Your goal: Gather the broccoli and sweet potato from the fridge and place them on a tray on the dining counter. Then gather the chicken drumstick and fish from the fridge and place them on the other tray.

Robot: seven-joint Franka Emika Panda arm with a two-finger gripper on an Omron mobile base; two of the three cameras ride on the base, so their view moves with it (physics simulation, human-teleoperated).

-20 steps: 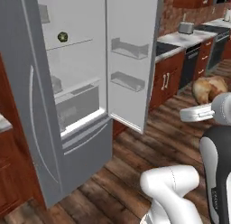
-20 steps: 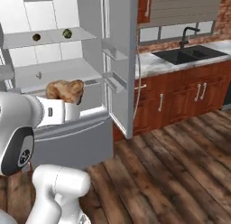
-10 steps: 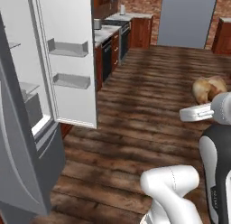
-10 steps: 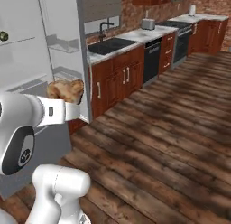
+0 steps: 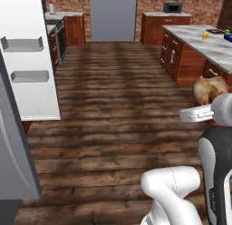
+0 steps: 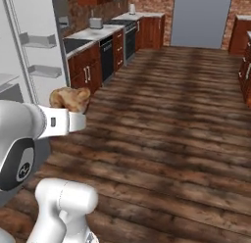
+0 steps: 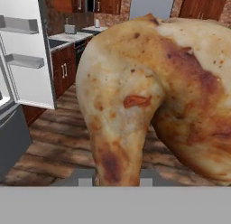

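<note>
Dark wood floor [image 5: 113, 106], brick walls, open fridge door [image 5: 27, 56].

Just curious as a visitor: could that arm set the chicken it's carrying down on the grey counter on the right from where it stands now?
Probably not yet. The gripper holds the chicken drumstick near the robot, while the dining counter lies further ahead across open wood floor; nothing blocks the way.

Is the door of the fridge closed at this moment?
No, the white fridge door stands swung open, with its inner shelves facing the room in the left base view.
</note>
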